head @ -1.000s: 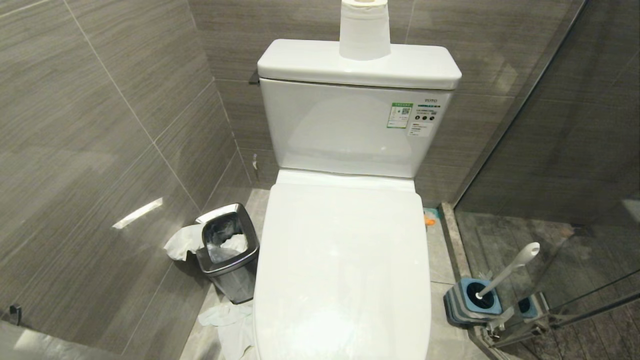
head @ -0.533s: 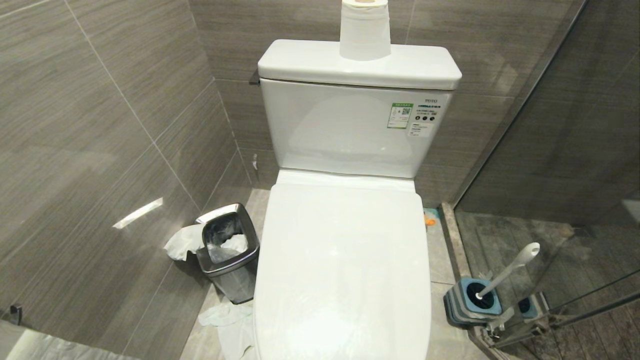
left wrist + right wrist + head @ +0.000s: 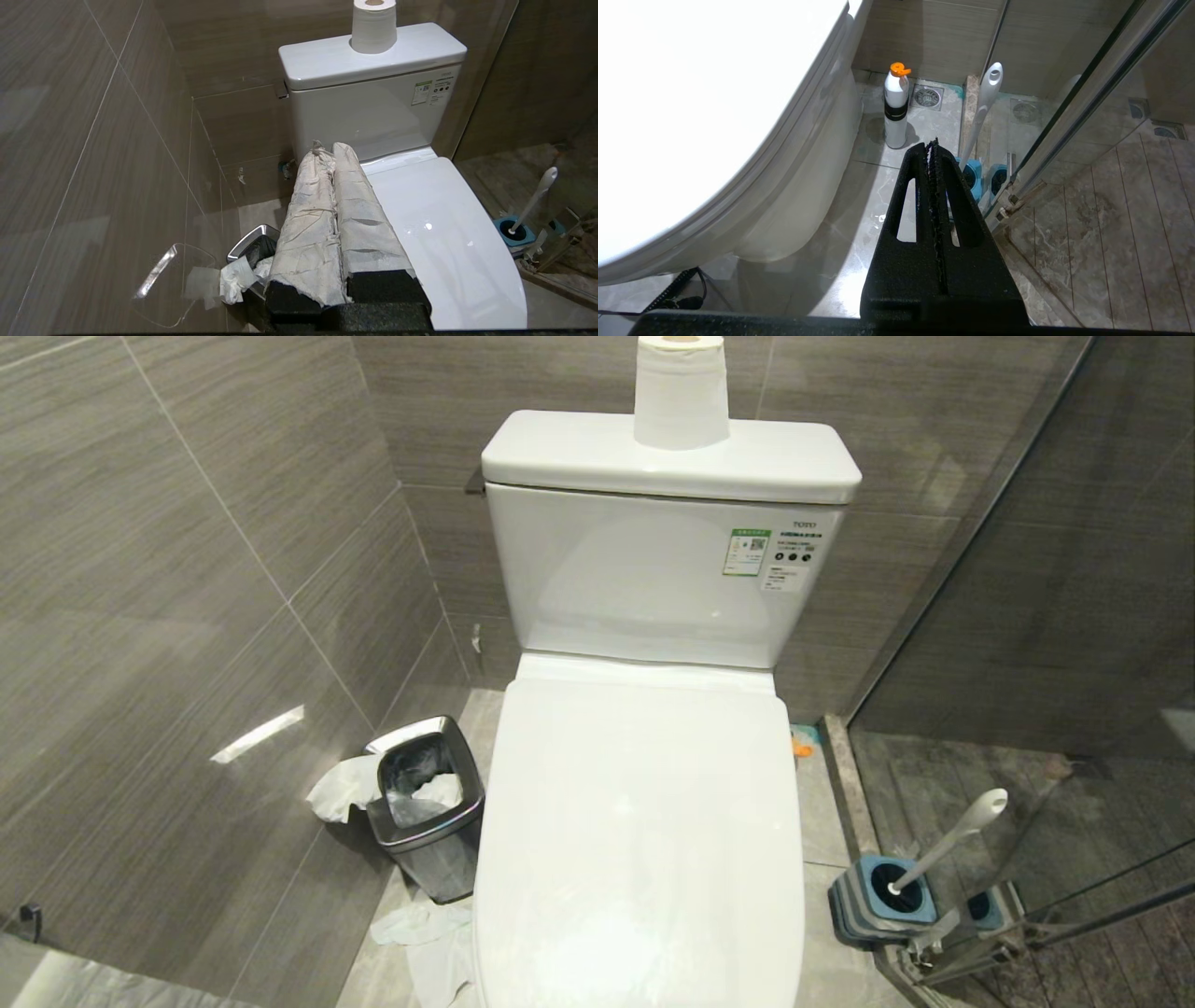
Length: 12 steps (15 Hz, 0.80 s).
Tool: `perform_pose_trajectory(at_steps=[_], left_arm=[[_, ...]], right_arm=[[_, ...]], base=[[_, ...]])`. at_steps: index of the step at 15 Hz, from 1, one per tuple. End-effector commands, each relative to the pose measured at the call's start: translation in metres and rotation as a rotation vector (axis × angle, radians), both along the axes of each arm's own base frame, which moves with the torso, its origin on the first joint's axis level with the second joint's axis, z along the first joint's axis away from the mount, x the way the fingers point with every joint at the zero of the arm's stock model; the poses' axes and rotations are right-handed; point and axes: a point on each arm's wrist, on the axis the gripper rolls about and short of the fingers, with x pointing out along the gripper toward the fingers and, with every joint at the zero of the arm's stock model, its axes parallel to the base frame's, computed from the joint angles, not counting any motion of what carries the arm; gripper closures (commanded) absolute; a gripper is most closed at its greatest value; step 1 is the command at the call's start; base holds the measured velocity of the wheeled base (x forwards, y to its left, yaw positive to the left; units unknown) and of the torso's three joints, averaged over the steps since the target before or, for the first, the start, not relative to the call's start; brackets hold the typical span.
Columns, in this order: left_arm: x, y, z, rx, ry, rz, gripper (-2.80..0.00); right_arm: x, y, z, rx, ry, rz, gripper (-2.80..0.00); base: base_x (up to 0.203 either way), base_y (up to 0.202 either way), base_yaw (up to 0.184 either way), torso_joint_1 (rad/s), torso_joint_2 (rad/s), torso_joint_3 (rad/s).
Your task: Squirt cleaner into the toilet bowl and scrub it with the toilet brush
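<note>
A white toilet [image 3: 644, 709] is seen from the head view with its lid [image 3: 639, 840] closed over the toilet bowl, so the bowl's inside is hidden. A paper roll [image 3: 681, 392] is stood on the tank [image 3: 653, 579]. A small steel bin [image 3: 425, 807] stuffed with tissue is set just beside the toilet on the robot's left, with crumpled paper [image 3: 425, 933] strewn on the floor by it. On the right, the toilet brush [image 3: 948, 840] is propped tilted in its blue-and-grey holder [image 3: 882, 896], against a glass partition [image 3: 1074, 616]. Neither arm is caught in this view.

In the left wrist view, the left gripper [image 3: 332, 151] is held above the bin, pointing at the tank; its fingers [image 3: 308, 224], wrapped in pale, frayed tape, are pressed together with nothing between them.

In the right wrist view, the right gripper [image 3: 933, 144] is held low beside the toilet's base, its black fingers [image 3: 957, 196] closed against each other and empty. Beyond its tip a white bottle [image 3: 895, 109] with an orange cap is stood upright on the floor near a floor drain [image 3: 928, 96], and the brush's white handle is seen rising from the blue holder beside the glass.
</note>
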Motion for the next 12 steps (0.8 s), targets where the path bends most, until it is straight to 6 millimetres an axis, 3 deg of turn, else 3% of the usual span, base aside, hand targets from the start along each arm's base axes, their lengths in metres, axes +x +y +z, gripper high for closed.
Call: perform_pose_trajectory(at_steps=[1,5,12], left_arm=[[-0.023,0.000,-0.015,0.001,-0.031,0.000,0.00],[-0.040,0.000,-0.043,-0.003,-0.062,0.019,0.00],[-0.060,-0.007,-0.112,-0.007,-0.060,0.115,0.00]], right_arm=[[0.000,0.000,0.000,0.000,0.002,0.000,0.00],[0.000,0.000,0.000,0.000,0.001,0.000,0.00],[0.000,0.000,0.000,0.000,0.001,0.000,0.00]], base=[[0.000,0.000,0.000,0.000,0.00,0.000],[0.000,0.000,0.000,0.000,0.00,0.000],[0.000,0.000,0.000,0.000,0.00,0.000]])
